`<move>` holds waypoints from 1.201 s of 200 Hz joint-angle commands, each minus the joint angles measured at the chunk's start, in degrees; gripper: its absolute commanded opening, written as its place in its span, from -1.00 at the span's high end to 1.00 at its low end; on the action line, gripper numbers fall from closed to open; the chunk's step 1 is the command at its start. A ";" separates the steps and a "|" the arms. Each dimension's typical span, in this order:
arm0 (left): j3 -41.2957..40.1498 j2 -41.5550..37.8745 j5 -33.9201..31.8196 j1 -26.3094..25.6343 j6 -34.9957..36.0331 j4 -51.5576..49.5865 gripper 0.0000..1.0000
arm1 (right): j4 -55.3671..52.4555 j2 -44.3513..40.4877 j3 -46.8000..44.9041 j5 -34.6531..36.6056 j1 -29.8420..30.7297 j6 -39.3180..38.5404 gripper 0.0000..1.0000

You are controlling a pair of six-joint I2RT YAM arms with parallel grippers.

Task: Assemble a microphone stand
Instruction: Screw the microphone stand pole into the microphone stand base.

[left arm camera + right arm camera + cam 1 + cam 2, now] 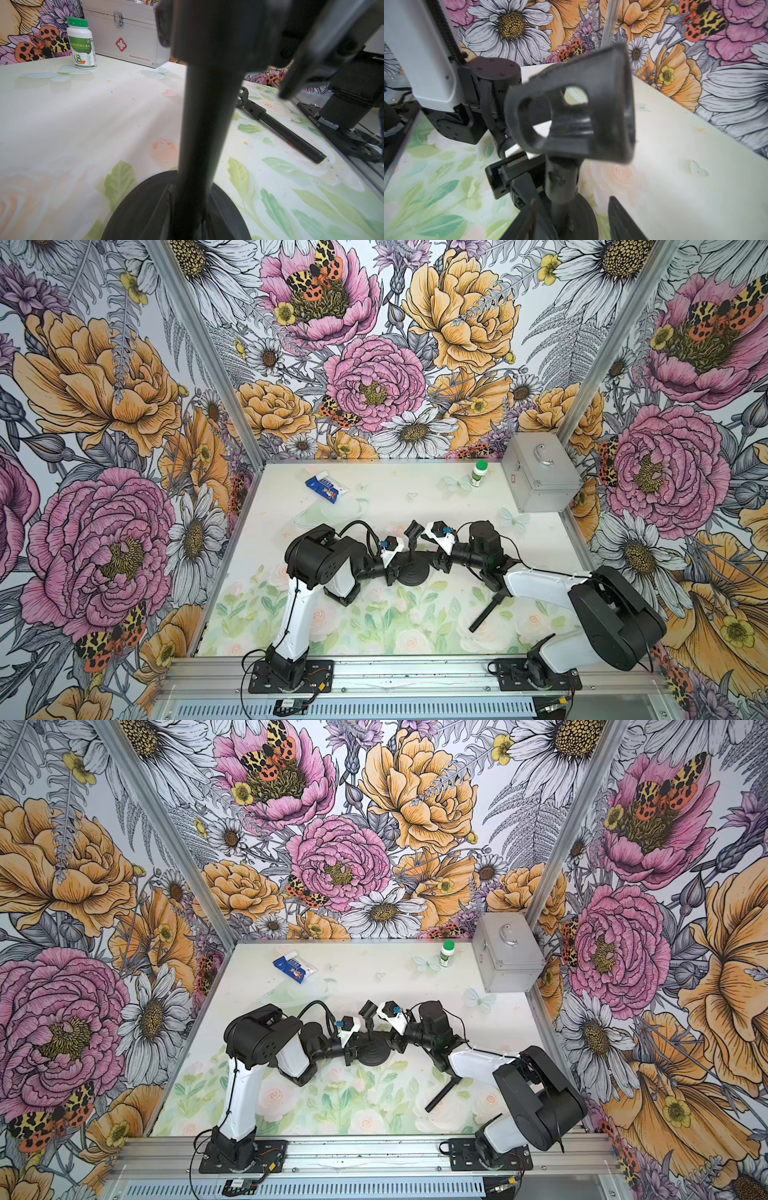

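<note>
Left tool (397,570) clamped the black upright stand pole (199,124); right tool (573,220), parted around it, could tilt it if dragged.

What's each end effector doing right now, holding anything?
Left end effector: closed on the stand pole, just above the round base.
Right end effector: open, fingers apart on either side of the stand pole, not gripping.
</note>
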 commanded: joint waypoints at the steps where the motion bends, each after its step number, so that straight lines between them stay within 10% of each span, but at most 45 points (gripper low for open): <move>1: -0.16 2.25 -0.75 -0.16 0.06 -2.50 0.52 | -7.31 2.19 4.28 -11.30 -1.03 -3.54 -0.06; 73: 0.03 2.54 -0.55 0.42 -1.08 -2.50 0.52 | -5.45 5.30 6.33 -8.01 -0.44 -1.51 0.73; 103: 0.35 2.65 -0.81 0.45 -0.92 -2.56 0.52 | 8.13 2.35 -1.63 13.64 3.57 7.18 1.00; 129: 0.10 2.92 -1.29 0.50 -1.76 -2.49 0.52 | 20.41 0.35 -10.08 48.72 12.51 16.78 1.00; 148: 0.60 3.15 -1.25 0.70 -1.90 -2.56 0.52 | 21.83 2.45 -9.37 56.29 17.82 18.89 1.00; 175: 0.34 3.14 -1.26 0.81 -2.42 -2.49 0.52 | 23.96 4.05 -8.19 47.30 17.90 16.60 1.00; 198: 0.50 3.09 -0.90 0.31 -1.04 -2.52 0.52 | 22.13 1.90 -9.07 27.23 12.43 10.12 0.20; 240: 0.48 3.27 -0.28 0.08 -0.63 -2.53 0.53 | 7.59 2.59 -1.81 -9.74 -0.53 6.65 -0.09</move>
